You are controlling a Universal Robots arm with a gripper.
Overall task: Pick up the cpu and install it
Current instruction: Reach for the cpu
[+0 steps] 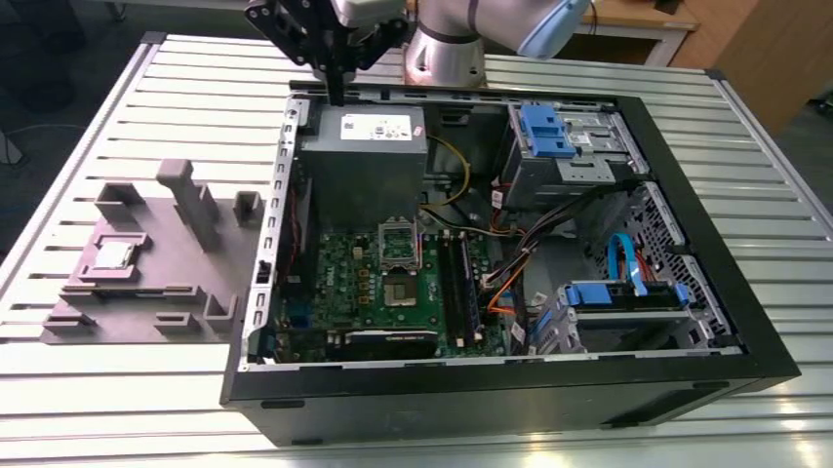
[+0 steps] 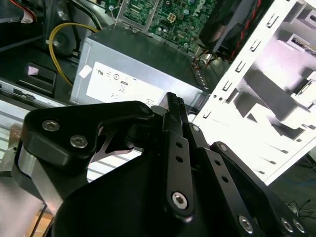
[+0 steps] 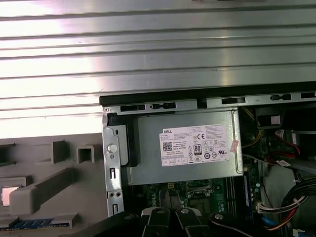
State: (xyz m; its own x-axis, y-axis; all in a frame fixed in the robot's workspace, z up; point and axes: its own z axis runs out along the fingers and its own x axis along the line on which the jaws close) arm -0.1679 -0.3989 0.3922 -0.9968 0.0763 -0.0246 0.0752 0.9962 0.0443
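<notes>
The cpu [image 1: 115, 255], a small silver-grey square chip, lies in a recess of the grey fixture block [image 1: 156, 283] on the table, to the exterior view's left of the open computer case [image 1: 521, 380]. It also appears as a pale square [image 3: 7, 195] in the first wrist view. My gripper [image 1: 336, 90] hangs above the case's far rim, over the grey power supply [image 1: 362, 156], far from the chip. Its black fingers [image 2: 173, 106] meet at the tips with nothing between them. The motherboard socket [image 1: 396, 291] lies below its raised metal frame [image 1: 397, 236].
Inside the case are long black memory slots [image 1: 456, 283], blue drive brackets [image 1: 547, 132] and bundled cables [image 1: 521, 263]. The slatted metal table [image 1: 182, 97] extends around the case. The fixture block carries upright posts [image 1: 195, 200] near the chip.
</notes>
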